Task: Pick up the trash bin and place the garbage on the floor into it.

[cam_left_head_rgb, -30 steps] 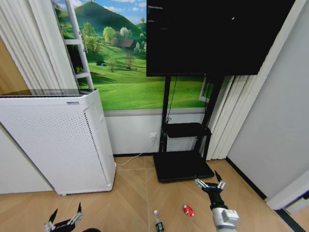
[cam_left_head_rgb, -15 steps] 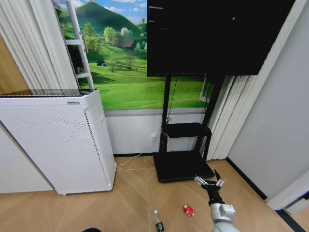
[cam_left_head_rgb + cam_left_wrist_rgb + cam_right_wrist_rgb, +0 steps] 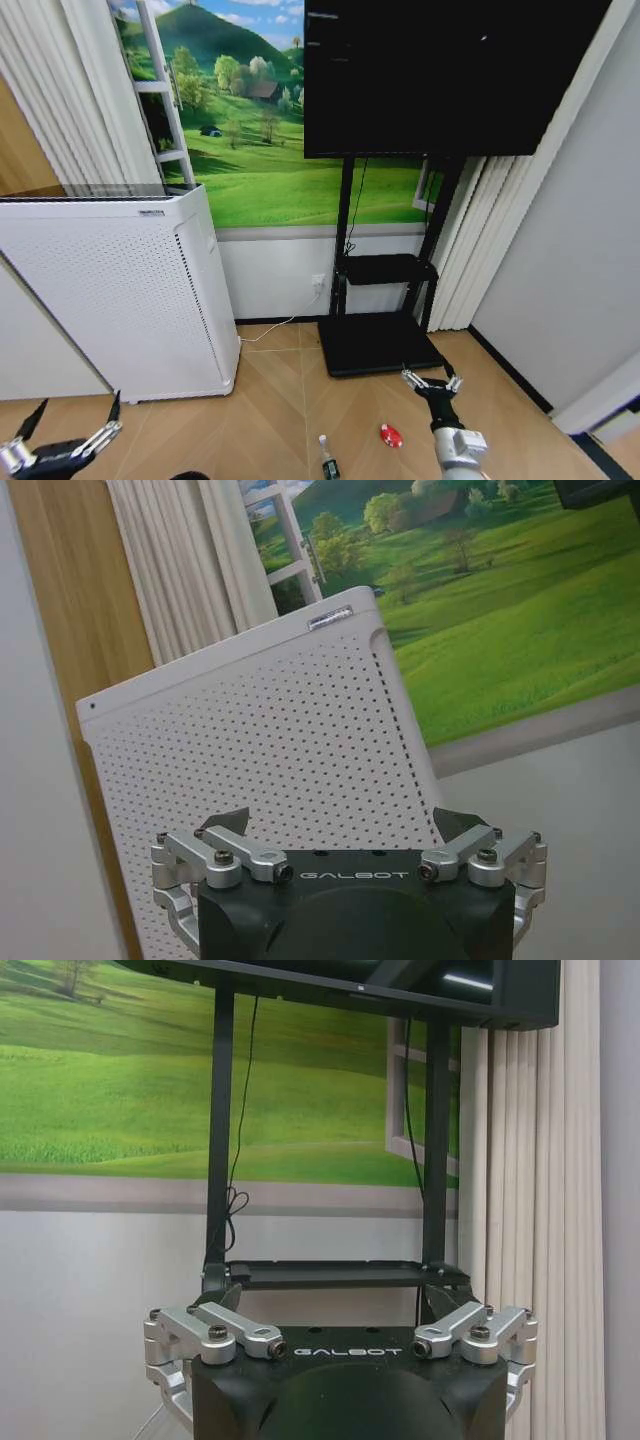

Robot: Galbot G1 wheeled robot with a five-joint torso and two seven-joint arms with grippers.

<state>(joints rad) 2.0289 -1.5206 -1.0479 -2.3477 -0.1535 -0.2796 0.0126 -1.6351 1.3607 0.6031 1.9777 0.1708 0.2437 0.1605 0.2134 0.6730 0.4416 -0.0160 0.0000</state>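
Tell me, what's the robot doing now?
Left gripper low by white appliance, right gripper above floor; both empty, jaws open. Bottle, red packet unpicked.

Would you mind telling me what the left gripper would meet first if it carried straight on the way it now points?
Most likely the white perforated appliance: the open left gripper faces its side panel squarely, though the gap is unclear.

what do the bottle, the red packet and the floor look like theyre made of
Bottle: probably clear plastic, see-through body with a white cap and dark green label.
Red packet: likely glossy plastic film, crumpled with a white patch; too small to be sure.
Floor: light tan wood-look planks in a chevron pattern, smooth with a faint sheen; real wood or laminate cannot be told.
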